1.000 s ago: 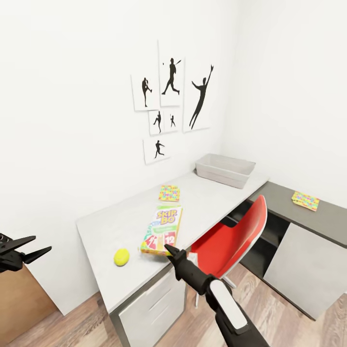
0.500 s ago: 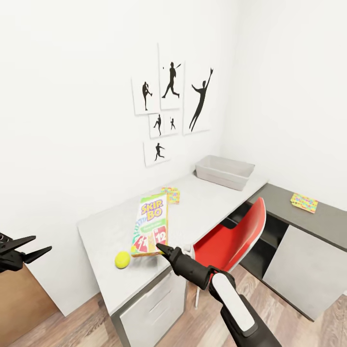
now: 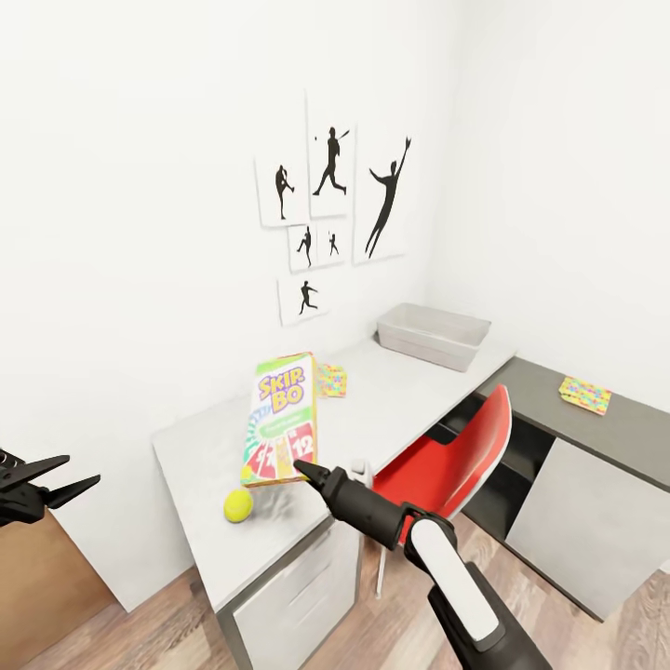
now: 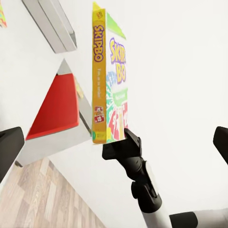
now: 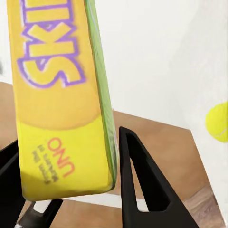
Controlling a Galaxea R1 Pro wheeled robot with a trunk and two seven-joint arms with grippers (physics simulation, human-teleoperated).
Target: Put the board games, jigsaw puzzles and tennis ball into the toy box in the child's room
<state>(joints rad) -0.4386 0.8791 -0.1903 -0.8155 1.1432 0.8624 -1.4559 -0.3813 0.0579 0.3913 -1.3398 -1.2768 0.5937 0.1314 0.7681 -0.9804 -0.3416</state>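
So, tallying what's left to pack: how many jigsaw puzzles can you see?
2: one jigsaw puzzle on the pale table behind the raised SKIP-BO box, another on the dark cabinet top.

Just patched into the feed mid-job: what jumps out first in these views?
The bright SKIP-BO box, lifted on end above the table and pinched at its lower edge by the right gripper. Next, the red chair tucked at the desk, and the yellow tennis ball lying just below the raised box. The left gripper hangs open, off to the side.

The Skip-Bo box (image 5: 61, 95) runs off the right wrist view's edge, its title cut short; the raised box hides part of one jigsaw puzzle (image 3: 331, 380).
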